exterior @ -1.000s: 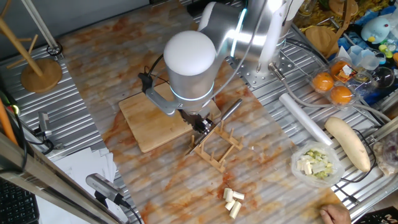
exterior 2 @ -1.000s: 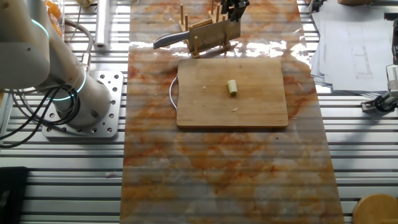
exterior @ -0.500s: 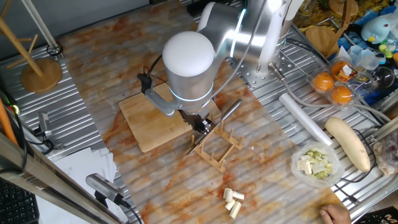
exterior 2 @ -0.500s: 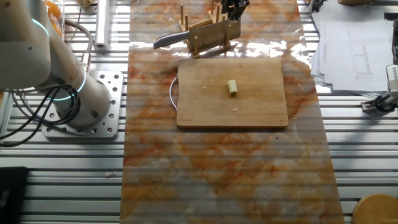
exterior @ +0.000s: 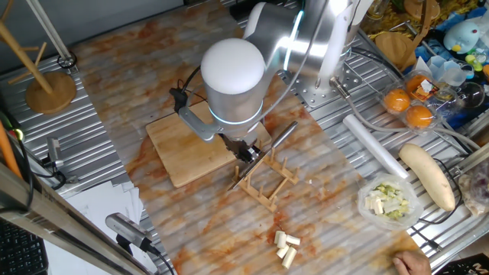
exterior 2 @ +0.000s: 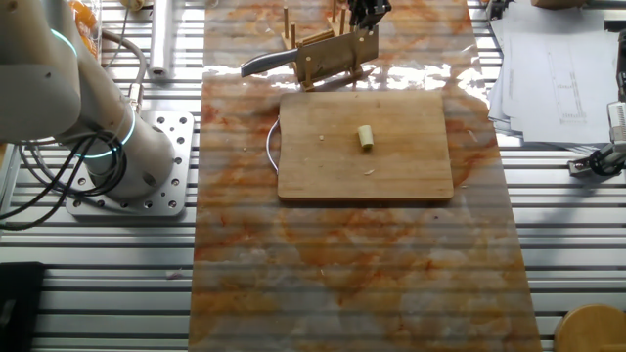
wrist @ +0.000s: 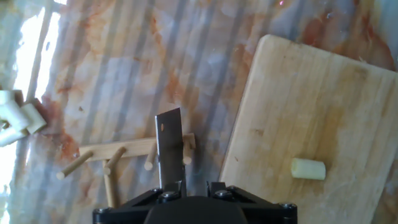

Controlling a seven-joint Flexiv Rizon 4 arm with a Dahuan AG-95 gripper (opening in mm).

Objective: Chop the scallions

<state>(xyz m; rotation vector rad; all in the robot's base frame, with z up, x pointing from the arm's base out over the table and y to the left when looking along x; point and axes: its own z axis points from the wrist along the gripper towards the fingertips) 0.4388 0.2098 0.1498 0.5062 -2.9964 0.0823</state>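
One short pale green scallion stub (exterior 2: 365,137) (wrist: 308,168) lies near the middle of the wooden cutting board (exterior 2: 323,166) (wrist: 311,93) (exterior: 172,145). A knife (exterior 2: 293,59) (wrist: 169,146) (exterior: 281,137) rests across the wooden peg rack (exterior 2: 328,61) (exterior: 267,182) (wrist: 118,152) just beyond the board. My gripper (exterior 2: 367,15) (wrist: 193,186) (exterior: 246,153) sits over the knife's blade, fingers close together around it. The handle points away from the hand past the rack. The fingertips themselves are visible at the blade.
Cut white pieces (exterior: 285,248) (wrist: 15,115) lie on the mat past the rack. A bowl of chopped pieces (exterior: 390,200), a long cream root (exterior: 428,174), oranges (exterior: 409,107) and a white roll (exterior: 374,145) sit to one side. Papers (exterior 2: 548,59) lie opposite the arm's base (exterior 2: 127,166).
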